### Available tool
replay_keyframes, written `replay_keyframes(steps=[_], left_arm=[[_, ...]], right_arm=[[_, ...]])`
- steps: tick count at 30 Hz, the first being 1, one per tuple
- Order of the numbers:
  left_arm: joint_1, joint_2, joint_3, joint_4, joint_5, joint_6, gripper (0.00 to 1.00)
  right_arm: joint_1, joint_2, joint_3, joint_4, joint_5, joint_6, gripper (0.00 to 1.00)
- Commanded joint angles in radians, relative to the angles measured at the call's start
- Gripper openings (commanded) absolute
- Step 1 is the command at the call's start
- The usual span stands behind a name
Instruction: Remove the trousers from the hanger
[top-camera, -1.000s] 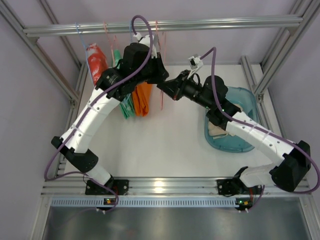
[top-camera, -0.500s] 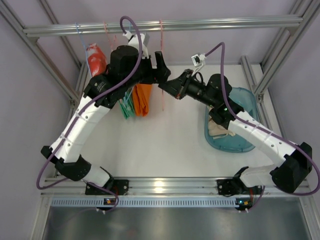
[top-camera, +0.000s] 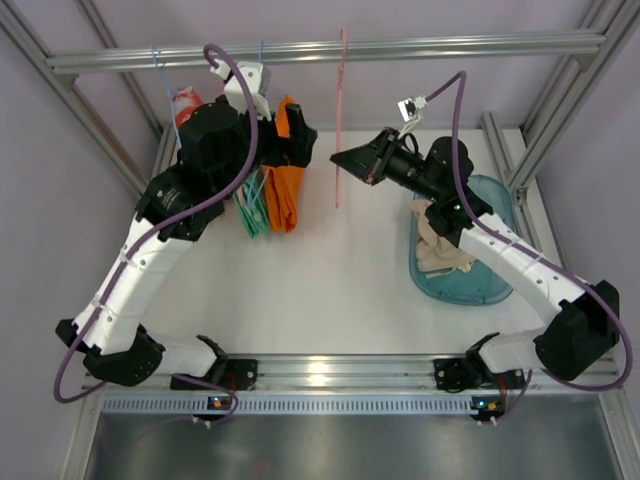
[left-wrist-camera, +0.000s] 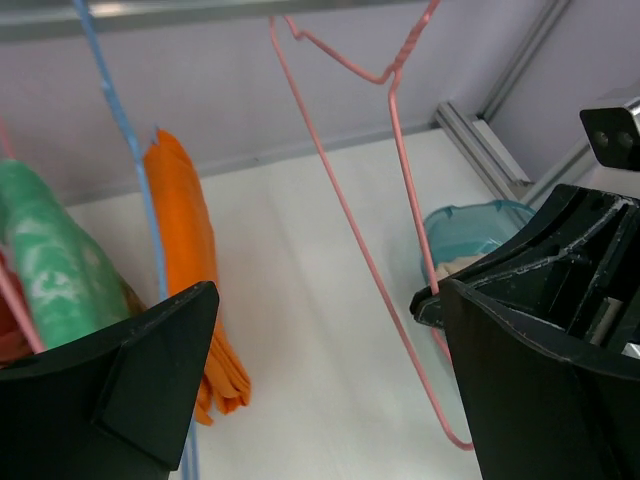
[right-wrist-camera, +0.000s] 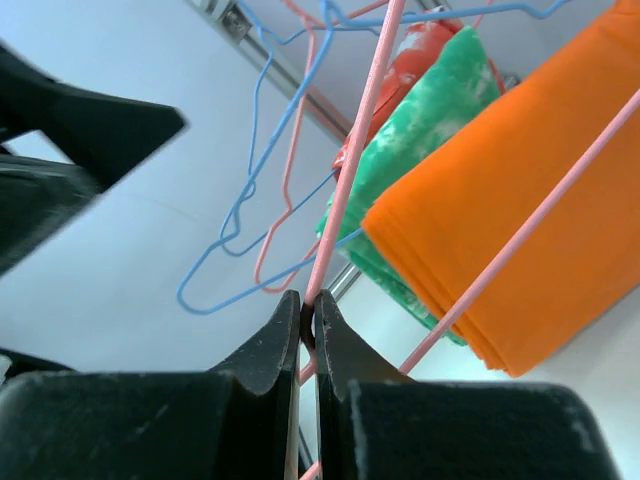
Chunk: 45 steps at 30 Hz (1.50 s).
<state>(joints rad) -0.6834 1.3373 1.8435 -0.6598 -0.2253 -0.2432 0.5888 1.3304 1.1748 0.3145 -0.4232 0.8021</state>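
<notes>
The orange trousers (top-camera: 285, 195) hang folded from the top rail, next to a blue hanger wire (left-wrist-camera: 120, 130); they also show in both wrist views (left-wrist-camera: 185, 250) (right-wrist-camera: 530, 220). A bare pink hanger (top-camera: 340, 100) hangs from the rail to their right. My right gripper (top-camera: 340, 158) is shut on the wire of that pink hanger (right-wrist-camera: 345, 170), the fingertips (right-wrist-camera: 285, 320) pinching it. My left gripper (top-camera: 298, 140) stands wide open beside the orange trousers, with nothing between its fingers (left-wrist-camera: 130, 380). The beige trousers (top-camera: 438, 245) lie in the bin.
A teal bin (top-camera: 490, 290) sits on the table at the right. Green cloth (top-camera: 250, 205) and red cloth (top-camera: 185, 105) hang left of the orange trousers. Blue and pink hangers (right-wrist-camera: 250, 220) hang from the rail (top-camera: 450, 45). Frame posts stand at both sides.
My left gripper has opened and drawn back left, away from the pink hanger. My right gripper, still shut on that hanger, has slid it right along the rail.
</notes>
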Motion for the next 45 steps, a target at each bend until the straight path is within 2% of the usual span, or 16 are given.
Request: replay_keyframes(steps=[1,5,9,14,21,24,25,26,35,41,45], left_arm=[[-0.002,-0.046,-0.003,0.141,-0.118,0.149,0.99],[0.013,-0.075,0.005,0.183,-0.187,0.235,0.98],[0.062,-0.105,0.013,0.183,-0.172,0.234,0.98],[0.154,-0.170,-0.067,0.167,-0.154,0.205,0.99],[0.274,-0.213,-0.113,0.057,0.045,0.101,0.98],[0.367,-0.225,-0.159,0.028,0.220,-0.017,0.94],[0.411,-0.234,-0.171,0.029,0.330,-0.039,0.93],[0.424,-0.236,-0.194,0.029,0.354,-0.069,0.92],[0.436,-0.224,-0.208,0.032,0.432,-0.111,0.90],[0.436,-0.133,-0.095,0.031,0.506,-0.137,0.84],[0.436,-0.075,-0.040,0.031,0.547,-0.162,0.82]], right_arm=[[-0.038,0.041,0.071,0.101,-0.074,0.028,0.00],[-0.063,0.087,0.101,0.101,-0.100,0.052,0.00],[-0.081,0.128,0.134,0.095,-0.118,0.043,0.00],[-0.099,0.164,0.144,0.103,-0.126,0.052,0.00],[-0.112,0.190,0.175,0.072,-0.124,0.017,0.00],[-0.115,0.207,0.160,0.052,-0.143,0.000,0.00],[-0.116,0.208,0.154,0.049,-0.144,-0.001,0.00],[-0.118,0.208,0.142,0.041,-0.146,-0.003,0.00],[-0.136,0.204,0.191,0.011,-0.115,0.039,0.00],[-0.136,0.119,0.126,-0.135,-0.031,0.008,0.00],[-0.145,0.079,0.088,-0.184,-0.031,0.034,0.00]])
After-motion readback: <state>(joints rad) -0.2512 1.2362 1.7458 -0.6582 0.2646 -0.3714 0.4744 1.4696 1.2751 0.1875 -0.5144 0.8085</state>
